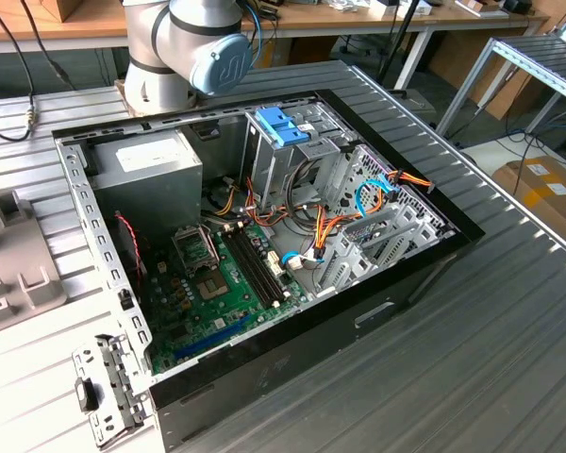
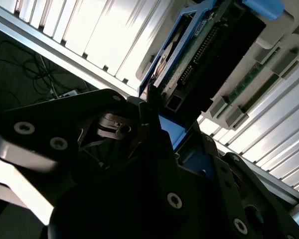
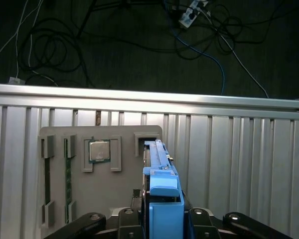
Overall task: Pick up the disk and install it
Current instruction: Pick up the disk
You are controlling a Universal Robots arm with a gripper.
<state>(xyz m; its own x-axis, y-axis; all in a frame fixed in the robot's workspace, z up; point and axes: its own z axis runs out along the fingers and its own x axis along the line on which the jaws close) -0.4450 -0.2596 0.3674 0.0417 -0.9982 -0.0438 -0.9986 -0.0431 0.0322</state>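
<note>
The disk [image 3: 156,164] is held on edge in my gripper above a grey holder tray [image 3: 124,189], its blue side rail and tab [image 3: 164,191] turned toward the first wrist camera. My gripper [image 3: 162,214] straddles the tab end, with a black finger [image 3: 193,215] pressed close on each side of the blue rail. The second wrist view shows the disk's circuit-board underside [image 2: 199,55] reaching away from the gripper [image 2: 170,133], with blue plastic between the fingers. The far end of the disk hangs free above the tray.
The tray holds a processor chip [image 3: 98,150] and memory sticks [image 3: 46,184]. In the exterior view an open computer case [image 1: 434,274] lies on the ribbed table, with a blue-latched drive cage [image 1: 281,125], a power supply [image 1: 146,165], a motherboard [image 1: 217,283] and loose cables [image 1: 377,193].
</note>
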